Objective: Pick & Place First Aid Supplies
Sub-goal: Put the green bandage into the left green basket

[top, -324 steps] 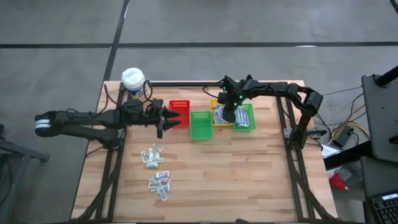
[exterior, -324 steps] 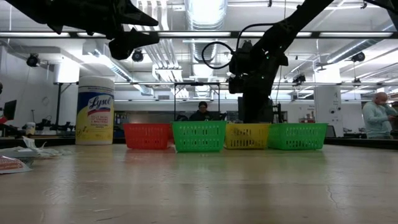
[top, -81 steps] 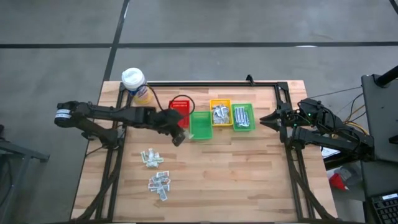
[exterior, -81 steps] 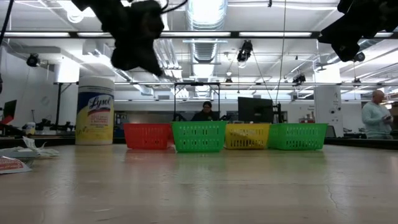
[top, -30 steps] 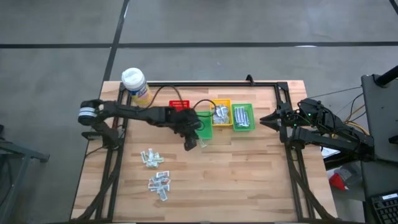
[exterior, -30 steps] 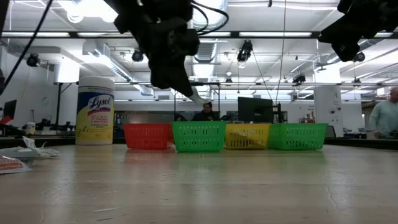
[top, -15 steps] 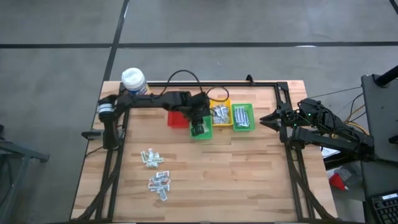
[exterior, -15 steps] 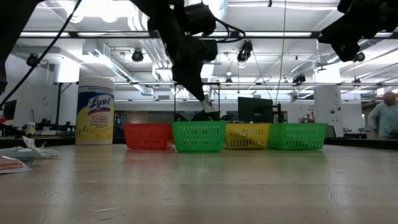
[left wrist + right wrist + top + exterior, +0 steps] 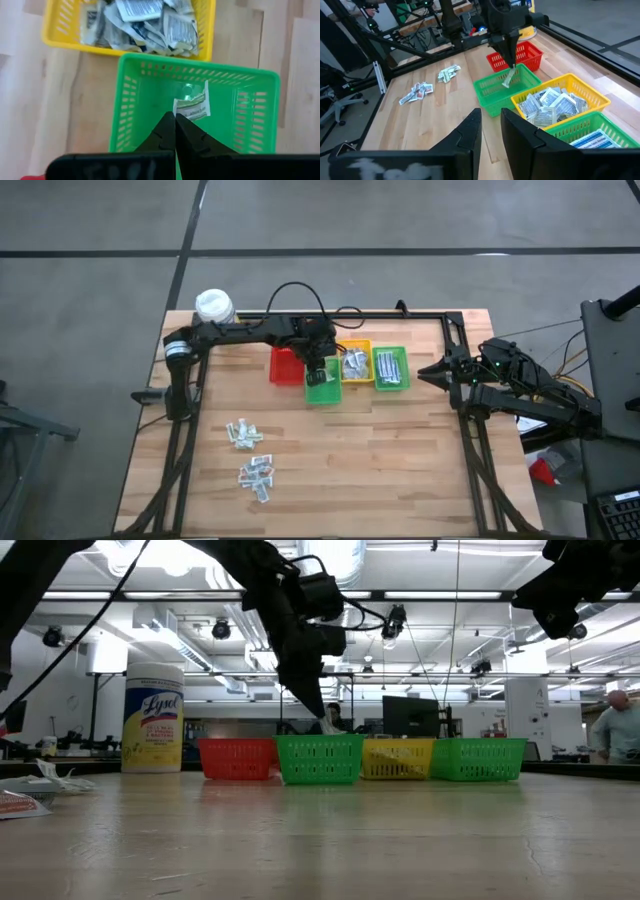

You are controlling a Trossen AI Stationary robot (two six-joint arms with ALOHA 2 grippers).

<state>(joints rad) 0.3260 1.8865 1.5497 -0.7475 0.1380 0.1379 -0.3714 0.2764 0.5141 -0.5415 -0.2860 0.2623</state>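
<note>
My left gripper [image 9: 175, 122] is shut on a small pale greenish-white packet [image 9: 192, 102] and hangs over the near green bin [image 9: 200, 75], which stands between the red bin [image 9: 285, 370] and the yellow bin [image 9: 355, 348]. The right wrist view shows the packet [image 9: 509, 79] dangling at about the height of that bin's rim. Two heaps of loose first aid supplies [image 9: 243, 433] [image 9: 257, 477] lie on the table's near left part. My right gripper [image 9: 422, 372] waits at the table's right edge, open and holding nothing. My left gripper pinches the packet by one edge [image 9: 180, 112] between its two fingertips. The fingers slant down from above, coming from the table's left. The packet hangs below them over the green bin's inside, clear of the bin's floor.
The yellow bin holds several silvery-white wrappers [image 9: 145, 25]. A second green bin [image 9: 391, 368] to its right holds white strips. A yellow bottle with a white cap [image 9: 212, 307] stands at the far left corner. Bare wood lies near and to the right.
My left gripper has carried the packet from the near side of the green bin toward the table's far edge, and now hangs over the bin's inside. It has closed on the packet and has turned a good deal. The right arm has moved from the bins to the table's right edge.
</note>
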